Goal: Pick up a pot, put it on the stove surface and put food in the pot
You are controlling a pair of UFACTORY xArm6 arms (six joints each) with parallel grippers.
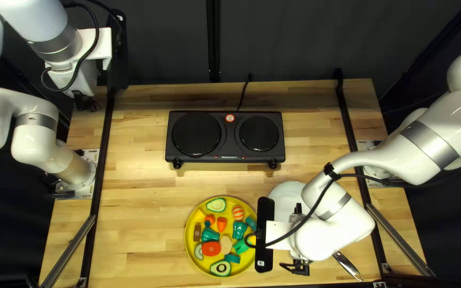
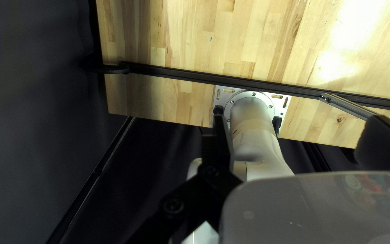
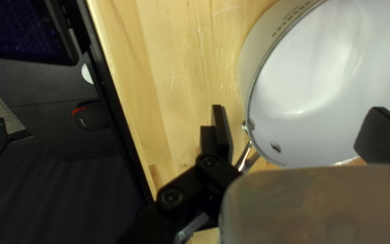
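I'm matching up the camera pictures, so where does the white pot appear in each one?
Top left view: the pot is right of the yellow plate, partly hidden by my right arm.
Left wrist view: not in it.
Right wrist view: large, just ahead of my open right gripper, one finger overlapping its inside.
Shared landmark: the wooden tabletop, in all three.
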